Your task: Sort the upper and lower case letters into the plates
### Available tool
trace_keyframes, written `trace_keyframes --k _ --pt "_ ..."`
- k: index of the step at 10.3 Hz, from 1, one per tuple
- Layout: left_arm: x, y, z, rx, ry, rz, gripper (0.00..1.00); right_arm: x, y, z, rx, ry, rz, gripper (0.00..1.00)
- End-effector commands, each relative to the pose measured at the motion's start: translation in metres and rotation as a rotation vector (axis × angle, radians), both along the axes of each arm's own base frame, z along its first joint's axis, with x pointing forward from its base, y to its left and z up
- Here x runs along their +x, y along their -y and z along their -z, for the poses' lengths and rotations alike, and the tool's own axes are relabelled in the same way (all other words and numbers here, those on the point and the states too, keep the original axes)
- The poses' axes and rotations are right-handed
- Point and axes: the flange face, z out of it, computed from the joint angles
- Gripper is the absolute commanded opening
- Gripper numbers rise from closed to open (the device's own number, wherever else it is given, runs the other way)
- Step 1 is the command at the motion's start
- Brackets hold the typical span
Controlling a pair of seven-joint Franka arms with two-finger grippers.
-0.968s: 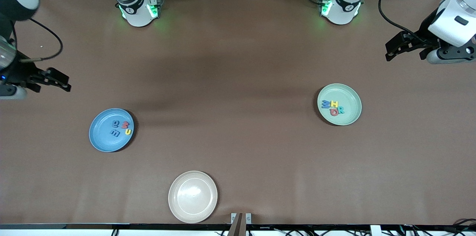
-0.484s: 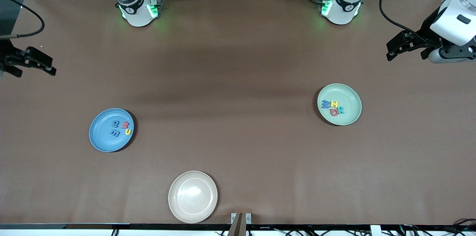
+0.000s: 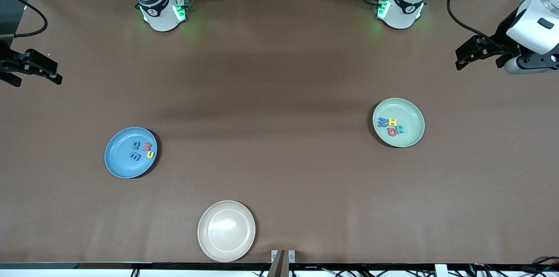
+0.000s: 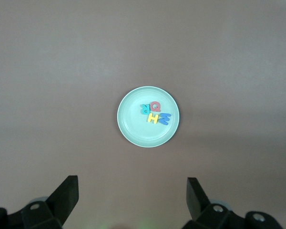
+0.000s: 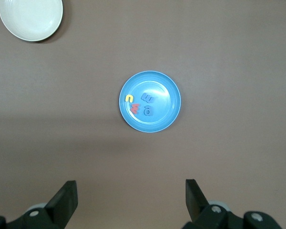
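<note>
The pale mint green plate [image 3: 411,127] lies toward the left arm's end of the table and holds several upper case letters [image 3: 391,126]. The sky blue plate [image 3: 117,155] lies toward the right arm's end and holds several lower case letters [image 3: 142,150]. My left gripper [image 3: 457,61] is open and empty, high over the table's edge at its own end. Its wrist view shows the mint plate [image 4: 131,120], its letters [image 4: 155,113] and the gripper [image 4: 132,191]. My right gripper [image 3: 58,74] is open and empty, high over its own end. Its wrist view shows the blue plate [image 5: 168,106], its letters [image 5: 140,105] and the gripper [image 5: 131,193].
An empty beige plate [image 3: 226,230] lies near the table's front edge, nearest the front camera; it also shows in the right wrist view [image 5: 31,16]. The two arm bases [image 3: 161,10] [image 3: 399,6] stand along the table's back edge.
My right gripper has risen a little. My left gripper has hardly moved. Plates and letters are unchanged.
</note>
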Motion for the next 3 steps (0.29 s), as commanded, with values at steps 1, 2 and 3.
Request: trace_keyframes --k 1,2,3 --pt "-0.0001 -0.0011 -0.0068 0.025 -0.005 0.021 1.0 -0.0003 0.0006 -0.0044 -0.005 -0.004 -0.01 1.0" --pt "0.0 -0.0019 -0.0061 0.025 -0.006 0.02 1.0 -0.0005 -0.0003 -0.0043 -0.005 -0.006 -0.012 1.0" --pt "-0.0001 -0.0011 -0.0068 0.025 -0.005 0.021 1.0 -0.0005 -0.0003 -0.0043 -0.005 -0.006 -0.012 1.0"
